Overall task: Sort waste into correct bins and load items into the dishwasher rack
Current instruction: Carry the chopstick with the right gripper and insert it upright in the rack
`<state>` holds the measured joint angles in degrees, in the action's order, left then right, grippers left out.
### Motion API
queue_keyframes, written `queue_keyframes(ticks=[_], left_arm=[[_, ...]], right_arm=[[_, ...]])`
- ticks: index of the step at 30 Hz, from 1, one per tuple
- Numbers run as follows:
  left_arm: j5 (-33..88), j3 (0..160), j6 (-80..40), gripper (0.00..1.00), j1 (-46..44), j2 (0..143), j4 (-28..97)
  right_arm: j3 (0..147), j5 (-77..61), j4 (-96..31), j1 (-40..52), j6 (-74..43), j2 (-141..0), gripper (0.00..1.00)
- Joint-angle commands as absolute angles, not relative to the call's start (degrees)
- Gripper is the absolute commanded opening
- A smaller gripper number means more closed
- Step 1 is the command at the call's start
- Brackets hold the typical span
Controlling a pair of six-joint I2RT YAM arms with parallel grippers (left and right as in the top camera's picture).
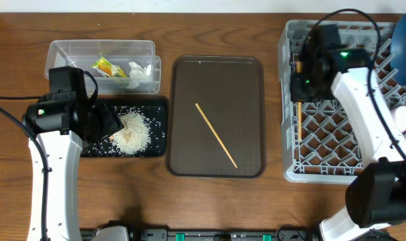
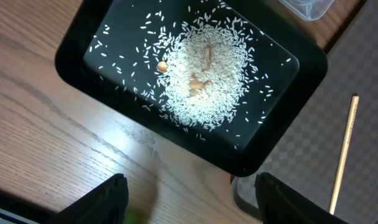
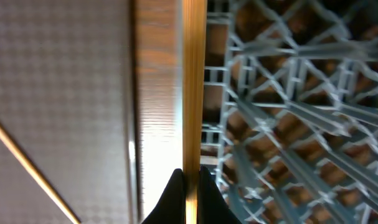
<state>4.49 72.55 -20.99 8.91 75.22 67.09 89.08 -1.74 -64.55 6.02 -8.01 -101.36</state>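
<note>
Left gripper [image 1: 104, 124] hangs over the left half of the black tray [image 1: 157, 114], at the left of the overhead frame. Its jaws stand wide apart with nothing between them; in the left wrist view only the two dark fingertips [image 2: 108, 200] show at the bottom edge, above bare wooden worktop [image 1: 223, 207]. The black tray lies flat on the worktop. White rice [image 1: 132, 131] is heaped near its middle, with stray grains scattered out to the rim and a few tan bits in the heap. Just right of it sits the brown serving tray [image 1: 189, 80], carrying one loose chopstick [image 1: 216, 135] laid diagonally from upper left to lower right. Right gripper [image 1: 300, 94] is at the right of the frame, over the left wall of the grey rack [image 1: 323, 175]. It is clamped on a second chopstick [image 1: 299, 124], which runs along that wall. In the right wrist view the fingertips pinch the stick [image 3: 193, 81] at the bottom centre; contact with the rack cannot be judged. At the upper left, the clear tub [image 1: 69, 48] stands just above the black tray. It holds the snack wrapper [image 1: 108, 67] and the crumpled tissue [image 1: 140, 69]. At the upper right, a dark blue plate [image 1: 404, 47] stands in the rack's far corner.
</note>
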Motion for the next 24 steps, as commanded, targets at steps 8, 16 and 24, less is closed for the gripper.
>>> queue_keyframes(ticks=[8, 16, 24], left_arm=[[4.03, 72.42, -21.3, 0.68, 9.08, 75.22, 67.24], [4.01, 72.44, -21.3, 0.68, 9.08, 75.22, 67.26], [4.01, 72.44, -21.3, 0.68, 9.08, 75.22, 67.26]], right_arm=[[87.05, -1.04, -63.11, 4.51, -5.5, -101.69, 0.01], [79.77, -0.4, -56.38, 4.51, -5.87, -101.75, 0.01], [77.6, -0.43, -52.9, 4.51, -5.93, -101.8, 0.04]])
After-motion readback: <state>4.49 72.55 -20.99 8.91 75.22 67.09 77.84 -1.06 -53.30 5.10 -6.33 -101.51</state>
